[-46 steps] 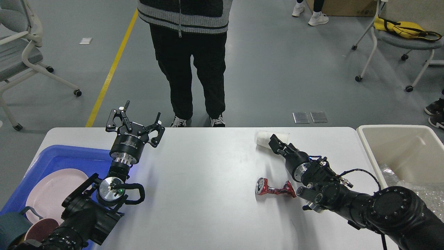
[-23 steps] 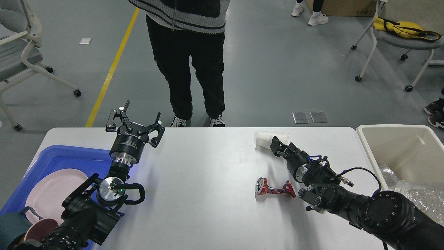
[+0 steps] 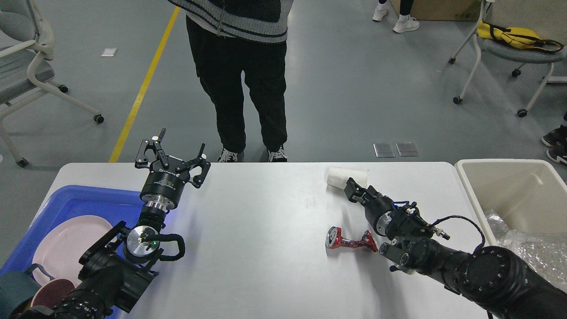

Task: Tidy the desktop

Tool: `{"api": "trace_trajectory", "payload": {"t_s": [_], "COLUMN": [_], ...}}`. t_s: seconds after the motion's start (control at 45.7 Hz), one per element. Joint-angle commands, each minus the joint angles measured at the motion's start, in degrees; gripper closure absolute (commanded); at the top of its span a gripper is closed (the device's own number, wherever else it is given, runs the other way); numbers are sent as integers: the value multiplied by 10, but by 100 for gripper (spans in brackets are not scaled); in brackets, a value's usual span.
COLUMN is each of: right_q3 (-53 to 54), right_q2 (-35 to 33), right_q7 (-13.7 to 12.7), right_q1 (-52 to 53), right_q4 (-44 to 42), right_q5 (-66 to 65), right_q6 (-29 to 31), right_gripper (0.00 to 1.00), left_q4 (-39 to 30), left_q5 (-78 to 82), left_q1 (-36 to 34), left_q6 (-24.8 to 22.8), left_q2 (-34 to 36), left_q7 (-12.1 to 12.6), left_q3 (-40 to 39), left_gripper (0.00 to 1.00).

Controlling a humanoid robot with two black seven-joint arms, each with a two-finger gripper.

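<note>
Head view, left to right: a blue tray (image 3: 71,199) at the desktop's (image 3: 257,230) left edge already holds a pink plate (image 3: 66,248). My left gripper (image 3: 175,155) hovers beside it, fingers spread, empty. Right of centre lies a crushed red can (image 3: 350,241), long axis left-right, untouched. My right gripper (image 3: 354,186) meets a tipped white paper cup (image 3: 345,176) near the far edge; whether it grips, I cannot tell. The beige bin (image 3: 509,186) waits far right. The desktop itself runs left-right.
</note>
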Motion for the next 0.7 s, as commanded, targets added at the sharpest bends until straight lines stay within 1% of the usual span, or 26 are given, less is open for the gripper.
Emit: {"api": "trace_trajectory", "payload": {"t_s": [0.0, 0.175, 0.263, 0.416, 0.504, 0.591, 0.635, 0.657, 0.679], "right_q3": [0, -1, -1, 0, 1, 1, 1, 1, 1], "right_q2": [4, 8, 10, 14, 19, 20, 20, 20, 20], "right_q7": [-4, -7, -7, -7, -7, -7, -7, -7, -7], "right_q1": [-3, -3, -3, -3, -3, -3, -3, -3, -3], "right_q4": [-7, -14, -14, -13, -12, -13, -12, -12, -12], "right_q5": [1, 1, 2, 2, 3, 3, 3, 3, 3], "right_q6": [14, 17, 17, 17, 17, 17, 17, 17, 17], "right_gripper": [40, 41, 46, 65, 81, 90, 97, 100, 100], "left_q4": [0, 0, 0, 0, 0, 0, 0, 0, 0], "left_q5": [0, 0, -1, 0, 0, 0, 0, 0, 0], "left_q1": [0, 0, 0, 0, 0, 0, 0, 0, 0], "left_q6": [0, 0, 0, 0, 0, 0, 0, 0, 0], "left_q2": [0, 0, 0, 0, 0, 0, 0, 0, 0], "left_q7": [0, 0, 0, 0, 0, -1, 0, 0, 0], "left_q3": [0, 0, 0, 0, 0, 0, 0, 0, 0], "left_gripper": [3, 3, 3, 3, 3, 3, 3, 3, 3]}}
